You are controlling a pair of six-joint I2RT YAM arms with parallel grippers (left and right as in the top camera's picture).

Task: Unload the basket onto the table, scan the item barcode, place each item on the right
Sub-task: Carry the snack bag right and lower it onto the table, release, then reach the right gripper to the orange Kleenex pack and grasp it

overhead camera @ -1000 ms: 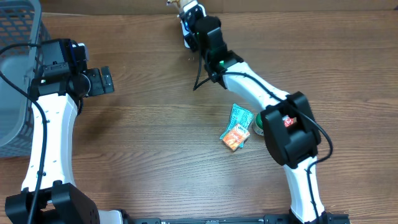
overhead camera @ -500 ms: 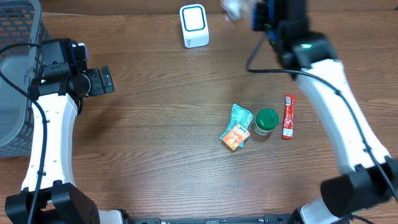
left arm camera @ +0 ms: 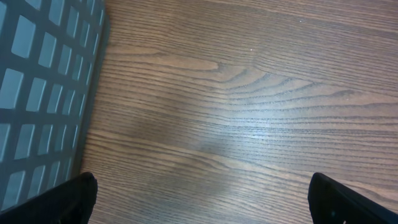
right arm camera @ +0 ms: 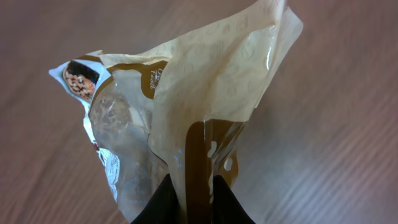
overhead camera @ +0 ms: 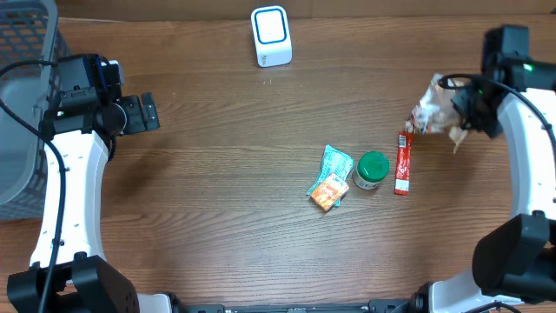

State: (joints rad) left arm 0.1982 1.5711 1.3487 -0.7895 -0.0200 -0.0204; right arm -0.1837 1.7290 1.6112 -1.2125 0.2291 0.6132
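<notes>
One snack bag (right arm camera: pixel 180 106), judged light, crinkly and crushable, was pinched at its flat seam by the right end effector (right arm camera: pixel 191 198); the left end effector (left arm camera: pixel 205 202) was spread wide, empty.

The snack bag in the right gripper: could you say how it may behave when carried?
Probably floppy: the snack bag looks crumpled in the right gripper, pinched at one edge. Its thin, glossy film looks light and perhaps slippery, so it may swing or twist when moved.
</notes>
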